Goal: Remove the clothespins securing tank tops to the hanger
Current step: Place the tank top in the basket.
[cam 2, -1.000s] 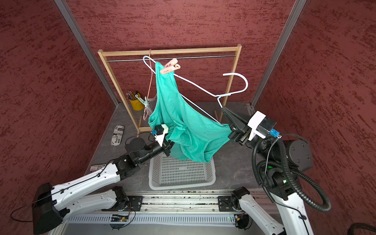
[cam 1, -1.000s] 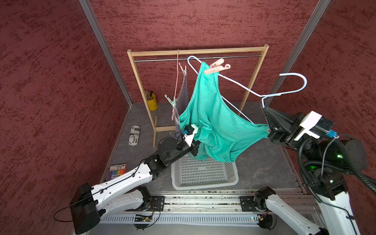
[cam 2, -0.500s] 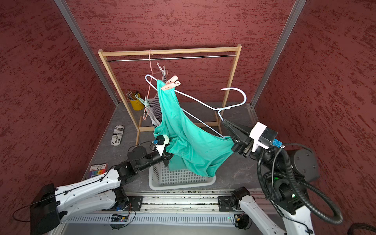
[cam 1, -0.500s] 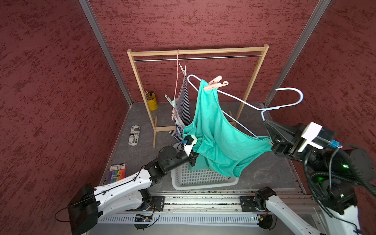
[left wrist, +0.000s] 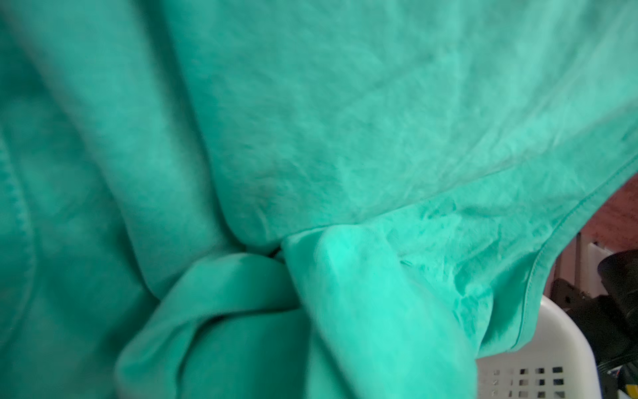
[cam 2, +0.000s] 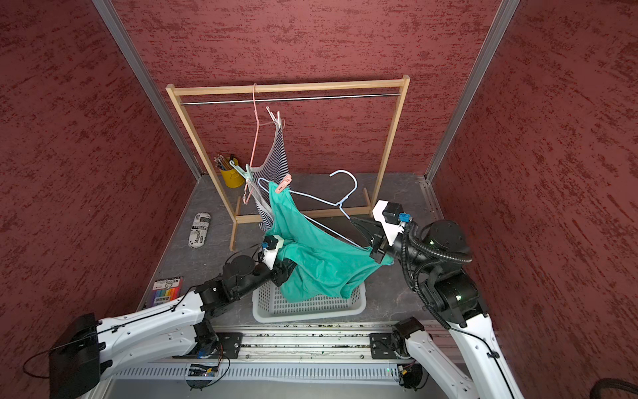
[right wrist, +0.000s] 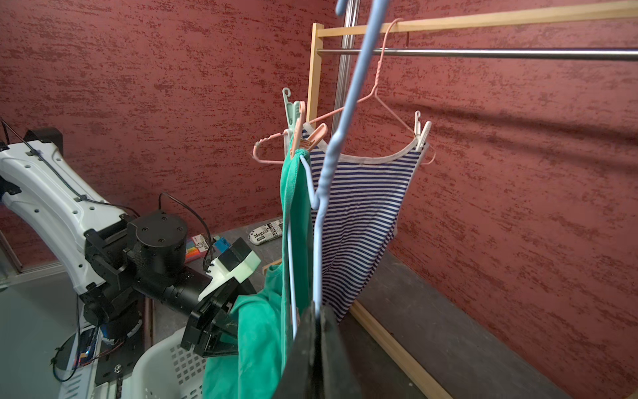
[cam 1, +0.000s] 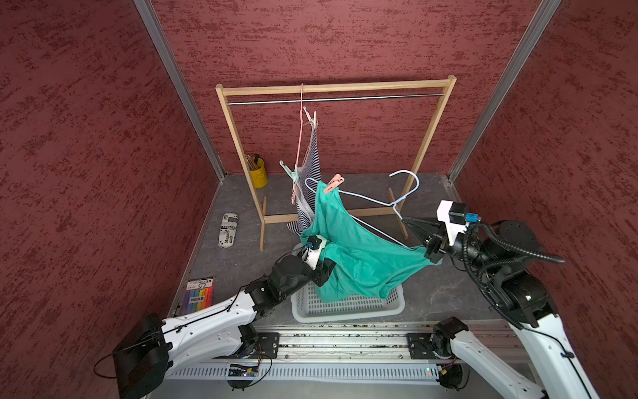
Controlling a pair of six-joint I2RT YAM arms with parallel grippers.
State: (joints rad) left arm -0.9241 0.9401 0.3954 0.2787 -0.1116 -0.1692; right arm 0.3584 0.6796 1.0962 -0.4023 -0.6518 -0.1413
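Note:
My right gripper (cam 1: pixel 405 219) (right wrist: pixel 317 312) is shut on the neck of a pale blue wire hanger (cam 1: pixel 366 198) (cam 2: pixel 317 199). The teal tank top (cam 1: pixel 359 255) (right wrist: pixel 293 207) hangs from it, one strap pinned at the hanger's far end by a pink clothespin (cam 1: pixel 334 183) (right wrist: pixel 312 138). My left gripper (cam 1: pixel 328 273) (right wrist: pixel 231 328) is buried in the teal cloth, its fingers apart. The striped tank top (cam 1: pixel 310 162) (right wrist: pixel 362 193) hangs on a pink hanger (cam 1: pixel 301 117), held by a mint clothespin (cam 1: pixel 289 171) and a white clothespin (cam 1: pixel 311 117).
A white basket (cam 1: pixel 348 316) (left wrist: pixel 552 331) sits under the teal top's hem. The wooden rack (cam 1: pixel 331 89) stands behind. A yellow pencil cup (cam 1: pixel 258 174), a printed pouch (cam 1: pixel 228 229) and a marker box (cam 1: pixel 200 295) lie at the left.
The right gripper has lowered the blue hanger and teal top from near rail height down over the basket. The left gripper followed down and its fingers have parted.

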